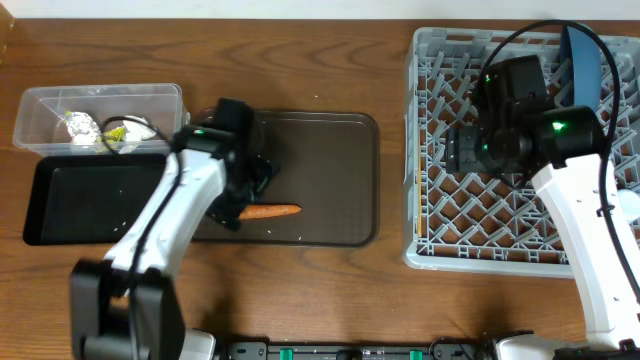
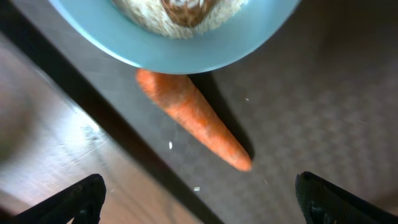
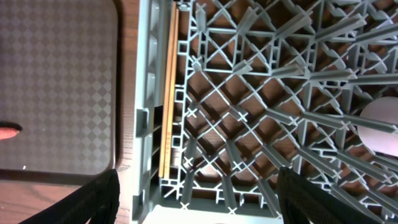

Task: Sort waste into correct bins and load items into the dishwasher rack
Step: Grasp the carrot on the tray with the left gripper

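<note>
On my overhead feed the clear tub (image 1: 100, 97) at the counter's (image 1: 330, 300) far left holds crumpled wrappers (image 1: 80, 127); the black tray (image 1: 90, 200) lies right against it. The carrot (image 1: 268, 211) rests on the dark serving tray (image 1: 330, 160); on my left wrist feed the light-blue bowl (image 2: 186, 56), carrying rice (image 2: 214, 18) and a brown lump (image 2: 186, 7), overlaps the carrot's thick end. The left jaws hang spread wide above the carrot, gripping nothing. In the rack (image 1: 430, 240) the blue plate (image 1: 585, 60) stands on edge at the back; chopsticks (image 3: 168, 93) lie along one wall; a pinkish-white cup (image 3: 380, 127) sits further in. The right jaws hover spread over the rack, holding nothing.
</note>
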### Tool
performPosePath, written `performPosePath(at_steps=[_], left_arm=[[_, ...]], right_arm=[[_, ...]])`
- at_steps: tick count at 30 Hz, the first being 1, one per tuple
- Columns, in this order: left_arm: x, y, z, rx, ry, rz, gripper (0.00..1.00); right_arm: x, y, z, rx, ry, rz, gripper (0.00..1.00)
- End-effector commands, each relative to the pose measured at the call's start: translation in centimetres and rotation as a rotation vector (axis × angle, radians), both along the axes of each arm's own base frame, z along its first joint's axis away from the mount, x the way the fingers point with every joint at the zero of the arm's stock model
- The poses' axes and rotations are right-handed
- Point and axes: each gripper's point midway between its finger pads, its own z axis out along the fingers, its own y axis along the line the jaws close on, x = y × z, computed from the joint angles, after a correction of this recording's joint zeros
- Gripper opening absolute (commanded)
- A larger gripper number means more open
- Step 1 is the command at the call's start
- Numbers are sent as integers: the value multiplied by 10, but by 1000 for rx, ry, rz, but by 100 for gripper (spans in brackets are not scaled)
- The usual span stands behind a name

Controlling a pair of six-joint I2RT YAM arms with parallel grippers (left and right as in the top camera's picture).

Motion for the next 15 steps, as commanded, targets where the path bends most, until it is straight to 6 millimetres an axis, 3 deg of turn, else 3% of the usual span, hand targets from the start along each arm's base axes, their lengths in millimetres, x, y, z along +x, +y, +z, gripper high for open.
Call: performPosePath(at_steps=[1,9,15], left_arm=[[-5,-5,-24,24,76,42,98],[-3,-8,-63,45,149,21,98],[-14,-1,-84,89,208,20,96]], right_arm=[[-1,-5,0,-11,1,-4,77],[-1,-5,0,-11,1,-4,77],[-1,-5,0,-11,1,-4,77]])
